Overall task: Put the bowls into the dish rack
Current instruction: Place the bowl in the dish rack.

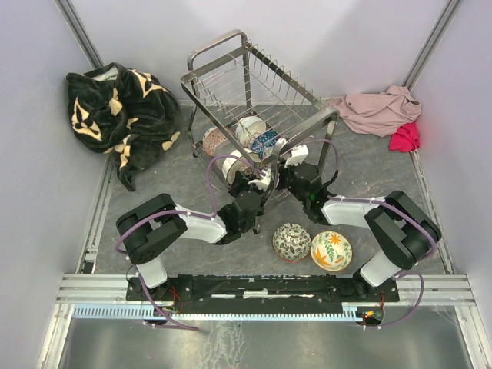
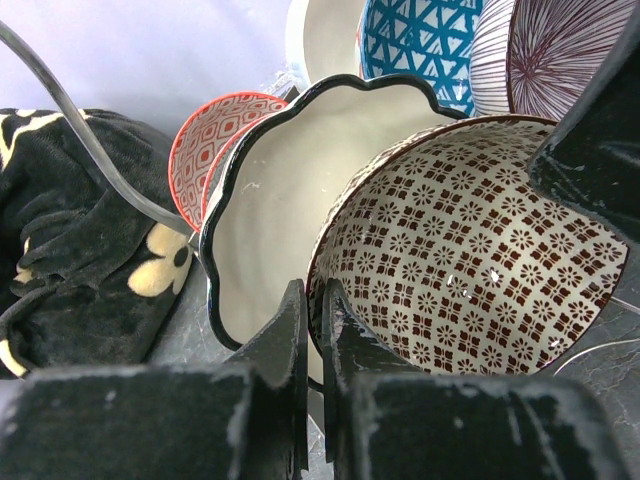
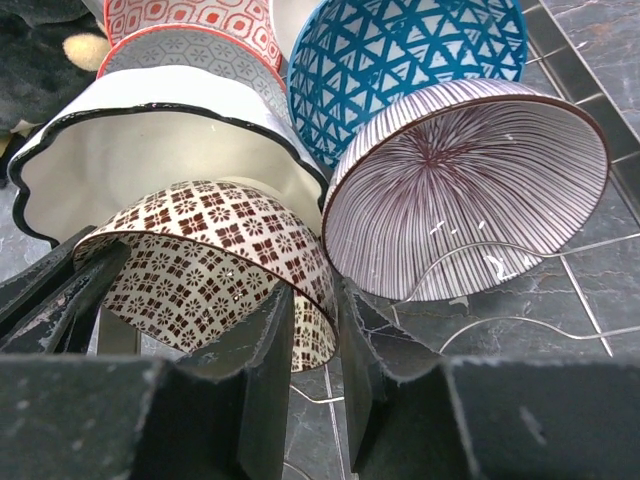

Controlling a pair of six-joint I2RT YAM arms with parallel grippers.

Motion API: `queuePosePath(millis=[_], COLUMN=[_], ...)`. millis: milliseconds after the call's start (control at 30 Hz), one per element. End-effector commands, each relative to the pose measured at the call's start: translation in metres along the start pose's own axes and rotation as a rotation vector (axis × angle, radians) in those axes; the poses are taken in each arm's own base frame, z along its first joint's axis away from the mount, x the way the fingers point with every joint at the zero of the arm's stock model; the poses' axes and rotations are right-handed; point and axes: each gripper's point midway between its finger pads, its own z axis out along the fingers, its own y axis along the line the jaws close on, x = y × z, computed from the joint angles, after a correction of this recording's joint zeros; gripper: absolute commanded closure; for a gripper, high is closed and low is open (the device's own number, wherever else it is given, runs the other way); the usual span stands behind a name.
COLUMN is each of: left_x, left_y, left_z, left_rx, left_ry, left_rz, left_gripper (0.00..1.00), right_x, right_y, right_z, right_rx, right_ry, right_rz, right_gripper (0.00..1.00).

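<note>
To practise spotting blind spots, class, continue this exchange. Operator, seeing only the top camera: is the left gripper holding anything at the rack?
Observer: Yes, the left gripper is shut on the rim of a brown-patterned bowl.
Operator: And the right gripper?
Observer: The right gripper is still closing on that same bowl's rim.
Operator: What is behind that bowl?
Observer: A white scalloped bowl with a black rim, standing on edge.
</note>
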Motion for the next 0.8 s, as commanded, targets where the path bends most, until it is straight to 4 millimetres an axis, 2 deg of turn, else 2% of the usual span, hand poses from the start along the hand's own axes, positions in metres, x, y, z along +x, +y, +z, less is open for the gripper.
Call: queuePosePath(millis=[0,100,300,467,667,767], left_x=[0.054,0.053,0.050,0.049,0.049,0.049], left_y=[-0.064,-0.064,-0.064,-0.063,-0.063,-0.063], left_z=[-0.029,-0.030,-0.031,-0.032,-0.032,-0.032], left_rx=[0.312,0.314,0.321,0.324,0.327,0.326], left_ry=[0.036,0.031,0.024,0.019,0.018,0.020], left_rz=[0.372,0.366,0.351,0.342,0.339,0.340], left_gripper=[0.97,0.97,0.97,0.97,0.97,0.97], right_x=[-0.023,-0.019,-0.009,-0.004,-0.006,-0.005], right_y=[0.019,0.020,0.024,0.035,0.031,0.033], right_z=[0.014,0.015,0.014,0.016,0.018,0.021], right_rx=[-0.079,-0.087,-0.088,-0.108,-0.080,-0.085], right_ry=[-0.052,-0.040,-0.017,-0.007,-0.013,-0.007], right_rz=[-0.017,-0.018,-0.054,-0.089,-0.096,-0.098], right_gripper=[0.71,0.77,0.82,0.76,0.70,0.74])
